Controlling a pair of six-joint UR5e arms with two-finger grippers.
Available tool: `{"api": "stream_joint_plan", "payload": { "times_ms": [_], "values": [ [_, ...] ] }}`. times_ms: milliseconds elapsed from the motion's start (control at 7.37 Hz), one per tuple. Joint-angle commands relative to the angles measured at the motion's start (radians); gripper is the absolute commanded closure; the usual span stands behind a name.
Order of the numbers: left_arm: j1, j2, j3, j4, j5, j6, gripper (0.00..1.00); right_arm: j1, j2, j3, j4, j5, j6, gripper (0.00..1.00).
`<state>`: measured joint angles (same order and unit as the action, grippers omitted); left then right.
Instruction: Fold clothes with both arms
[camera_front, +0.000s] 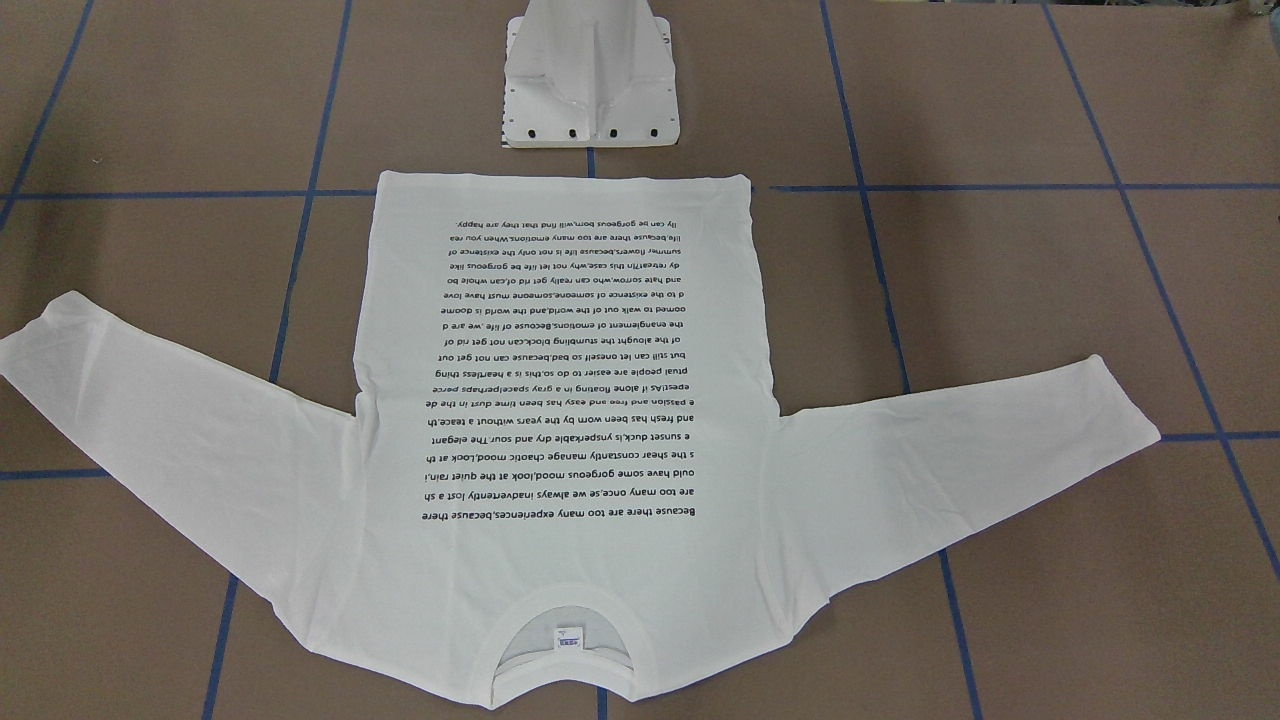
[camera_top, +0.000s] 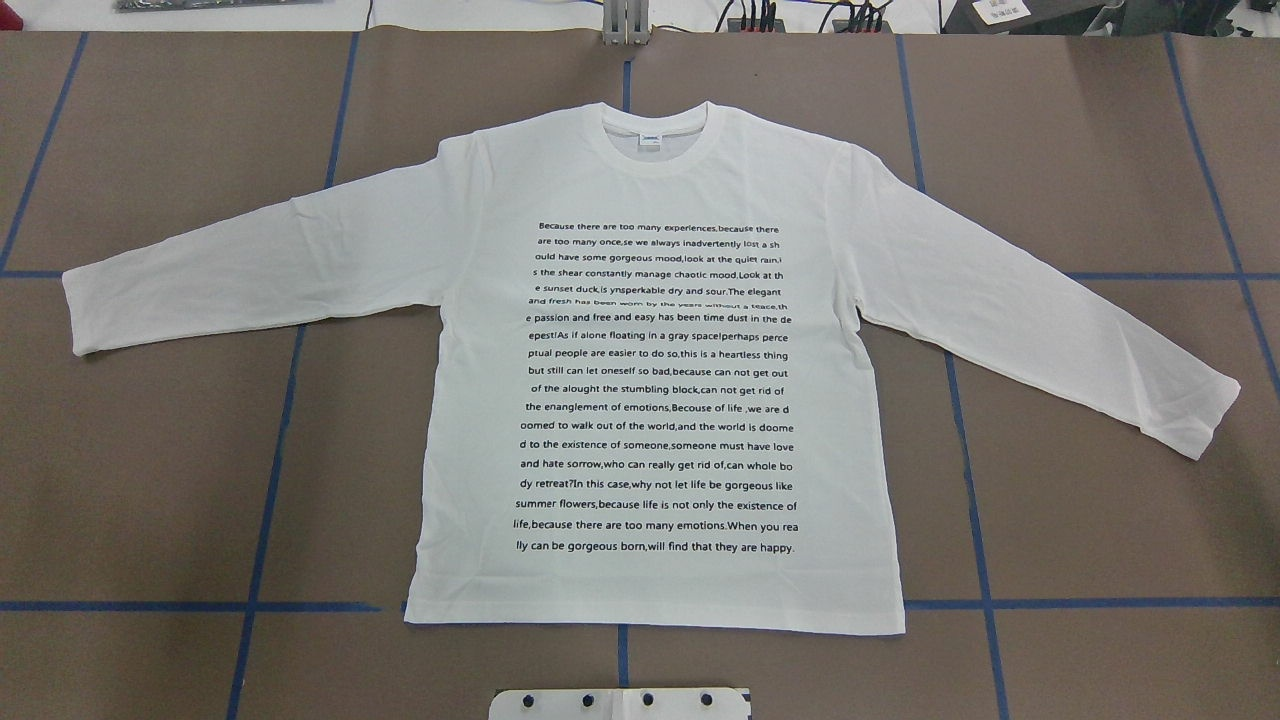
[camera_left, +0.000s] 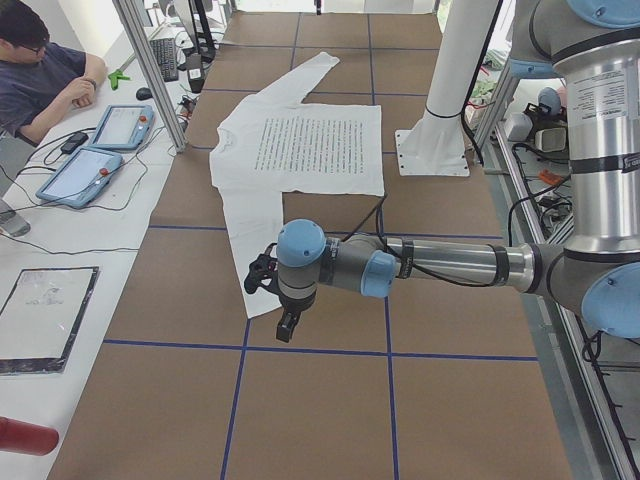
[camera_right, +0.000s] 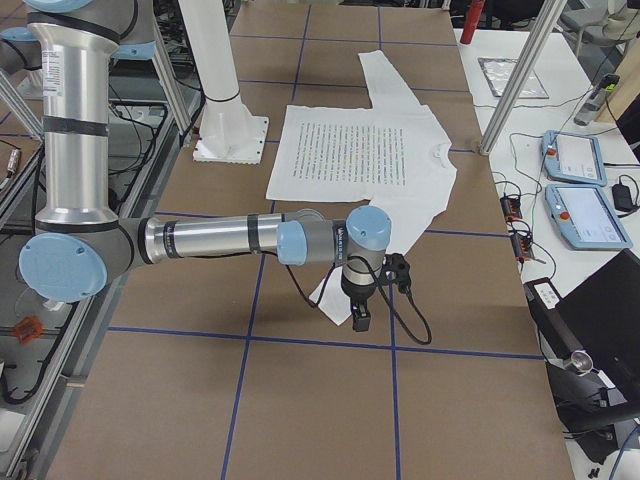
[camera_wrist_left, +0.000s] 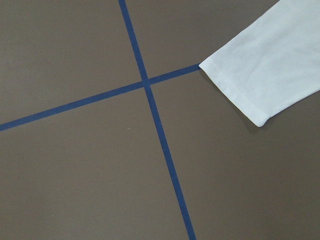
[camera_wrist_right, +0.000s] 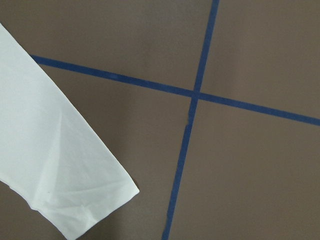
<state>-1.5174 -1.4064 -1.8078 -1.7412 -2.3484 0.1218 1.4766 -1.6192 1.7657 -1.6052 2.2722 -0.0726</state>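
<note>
Shirt (camera_top: 655, 400) flat on tabletop (camera_top: 150, 480), print side up. Collar (camera_top: 660, 135) on the side far from the robot, hem (camera_top: 650, 615) near the white pedestal (camera_front: 590, 90). Sleeves spread wide, angled back toward the robot. A few shallow creases. Nothing folded yet, so the task reads as not begun.

Left arm (camera_left: 450, 262) reaches out well above the tabletop. Left gripper (camera_left: 286, 328) hangs pointing down near the left-side cuff (camera_wrist_left: 240, 95). Its wrist view has that cuff off toward one edge, with bare tabletop and crossing blue tape (camera_wrist_left: 150, 100) below, so it is beside the cuff, not over it. Right arm (camera_right: 220, 238) mirrors this, with the right gripper (camera_right: 360, 318) pointing down near the other cuff (camera_wrist_right: 85, 205), likewise offset. Neither appears to touch cloth. Only the side views show the grippers, so I cannot tell whether the fingers are spread or pressed together.

Handling, as a judgement: thin knit, light and limp. It will likely sag and trail when lifted and hold no shape, and the two layers may slide apart. Little risk of damage. The best hold looks to be the end of each cuff, pinching both layers, to carry the sleeves in across the body. Later, take the hem corners and lift them together so the fold stays even. The pinch must come in low, since the cloth lies flush on the surface.
</note>
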Motion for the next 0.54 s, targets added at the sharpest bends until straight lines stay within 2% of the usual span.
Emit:
{"api": "stream_joint_plan", "payload": {
  "times_ms": [0,136,271,407],
  "values": [
    [-0.001,-0.017,-0.053,-0.03,-0.003,-0.002,0.0,-0.018,0.045,0.022,-0.002,0.0,0.007,0.0],
    [-0.001,-0.076,-0.001,-0.119,-0.003,-0.004,0.0,-0.018,0.051,0.009,-0.001,-0.002,0.004,0.0],
    [-0.001,-0.1,0.051,-0.147,-0.008,-0.005,0.0,-0.018,0.047,-0.006,0.042,0.012,0.008,0.0],
    [-0.003,-0.1,0.054,-0.149,-0.011,-0.004,0.0,-0.027,0.039,-0.021,0.118,0.068,0.019,0.0]
  ]
}}
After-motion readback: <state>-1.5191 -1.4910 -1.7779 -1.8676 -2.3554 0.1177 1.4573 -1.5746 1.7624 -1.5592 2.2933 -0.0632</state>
